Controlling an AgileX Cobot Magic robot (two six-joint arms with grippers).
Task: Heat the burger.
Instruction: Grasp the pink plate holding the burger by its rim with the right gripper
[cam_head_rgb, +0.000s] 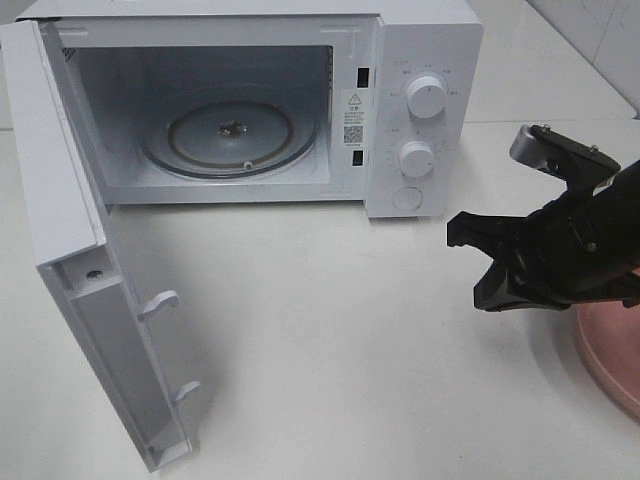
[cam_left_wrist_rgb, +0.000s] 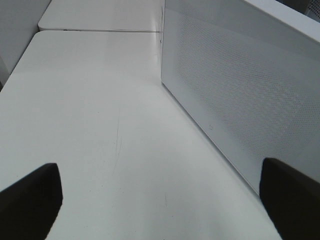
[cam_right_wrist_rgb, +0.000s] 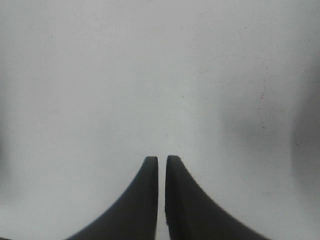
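1. left gripper (cam_left_wrist_rgb: 159, 195): jaws spread wide, nothing between them. It hovers over the white table (cam_left_wrist_rgb: 100, 125), just beside the perforated outer face of the microwave door (cam_left_wrist_rgb: 240, 90).
2. microwave door: swung fully open at the left, inner face showing, with two latch hooks (cam_head_rgb: 172, 345) on its free edge.
3. microwave (cam_head_rgb: 430, 30): white, at the back of the table. The cavity is open, with a round glass turntable (cam_head_rgb: 190, 140) lying flat inside.
4. controls: two round knobs (cam_head_rgb: 427, 97), one above the other, and a round button (cam_head_rgb: 408, 199) below them.
5. right gripper (cam_right_wrist_rgb: 162, 162): jaws drawn almost together with only a slit between, holding nothing. It is above bare table, right of the microwave.
6. pink plate (cam_head_rgb: 612, 350): at the right edge, cut off by the frame and partly hidden under the right gripper's body.
7. burger: not visible in any view, so its place cannot be told.
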